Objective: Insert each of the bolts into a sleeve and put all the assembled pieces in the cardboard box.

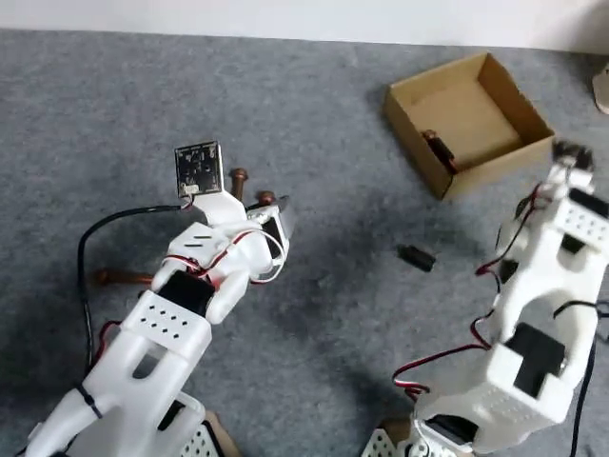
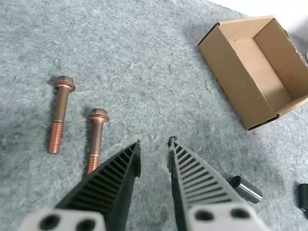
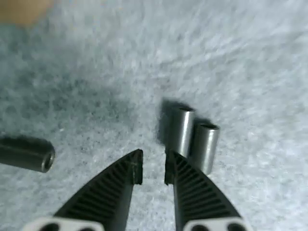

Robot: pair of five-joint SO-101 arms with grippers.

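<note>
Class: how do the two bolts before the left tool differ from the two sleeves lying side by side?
The bolts are copper-coloured, the sleeves dark grey. The bolts have flanged heads and threaded ends; the sleeves are plain tubes. The bolts lie apart; the sleeves lie close together. Both pairs lie flat on carpet.

Grey felt tabletop (image 1: 314, 105)
Looked fuzzy, evenly lit; a white strip (image 1: 285, 17) ran along the far edge.

Bolts (image 2: 61, 113) are looking like coppery metal with a dull sheen. Sleeves (image 3: 182, 131) are reading as dark smooth metal, slightly glossy. Cardboard box (image 2: 231, 82) is looking matt. Counter (image 2: 144, 57) is wearing fuzzy grey cloth. Left end effector (image 2: 153, 153) and right end effector (image 3: 154, 166) are showing ribbed matt black plastic.
</note>
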